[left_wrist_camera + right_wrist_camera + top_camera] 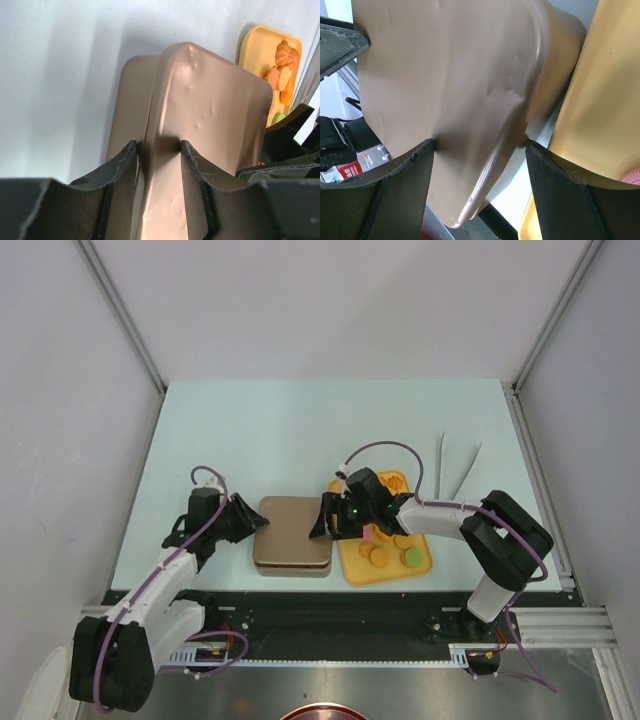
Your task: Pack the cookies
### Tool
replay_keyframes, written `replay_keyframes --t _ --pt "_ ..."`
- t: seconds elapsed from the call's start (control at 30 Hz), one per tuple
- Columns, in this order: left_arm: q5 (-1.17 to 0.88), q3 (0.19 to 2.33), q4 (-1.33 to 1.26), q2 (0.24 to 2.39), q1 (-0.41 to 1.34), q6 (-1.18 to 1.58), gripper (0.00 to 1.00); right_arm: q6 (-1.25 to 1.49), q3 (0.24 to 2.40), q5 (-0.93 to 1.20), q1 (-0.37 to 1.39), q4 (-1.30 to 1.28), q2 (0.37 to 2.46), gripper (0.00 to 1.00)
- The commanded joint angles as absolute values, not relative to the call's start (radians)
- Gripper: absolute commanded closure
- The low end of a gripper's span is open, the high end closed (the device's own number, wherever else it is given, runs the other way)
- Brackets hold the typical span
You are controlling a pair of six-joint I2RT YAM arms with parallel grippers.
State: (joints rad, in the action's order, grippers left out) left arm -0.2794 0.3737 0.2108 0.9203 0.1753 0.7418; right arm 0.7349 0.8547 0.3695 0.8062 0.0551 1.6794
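The cookies (380, 556) lie on a yellow tray (352, 565) right of centre: orange-tan ones, a green one (411, 557) and a pink one. They also show in the left wrist view (282, 65). A brown rounded-square tin (292, 566) with its lid (292, 530) stands left of the tray. My left gripper (262, 523) (158, 145) is partly open around the lid's (215, 100) left edge, which tilts over the tin base (131, 100). My right gripper (325, 520) (480, 142) is open, its jaws straddling the lid's (445, 65) right edge.
A pair of pale tweezers (455, 465) lies behind the tray at the right. The tray (605, 100) sits close beside my right gripper. The table's near edge and the black rail run just in front of the tin.
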Motion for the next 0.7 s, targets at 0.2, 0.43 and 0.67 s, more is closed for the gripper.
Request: replay_keyframes --t 0.2,0.43,0.67 --pt "-0.345 0.307 0.221 0.919 0.241 0.805 0.36 0.690 0.854 0.305 0.887 0.014 1.687 0.21" --pt "-0.341 0.299 0.227 0.908 0.252 0.815 0.31 0.698 0.847 0.295 0.916 0.017 1.692 0.23" --pt "-0.328 0.255 0.199 0.868 0.262 0.851 0.41 0.701 0.835 0.284 0.922 0.023 1.695 0.33"
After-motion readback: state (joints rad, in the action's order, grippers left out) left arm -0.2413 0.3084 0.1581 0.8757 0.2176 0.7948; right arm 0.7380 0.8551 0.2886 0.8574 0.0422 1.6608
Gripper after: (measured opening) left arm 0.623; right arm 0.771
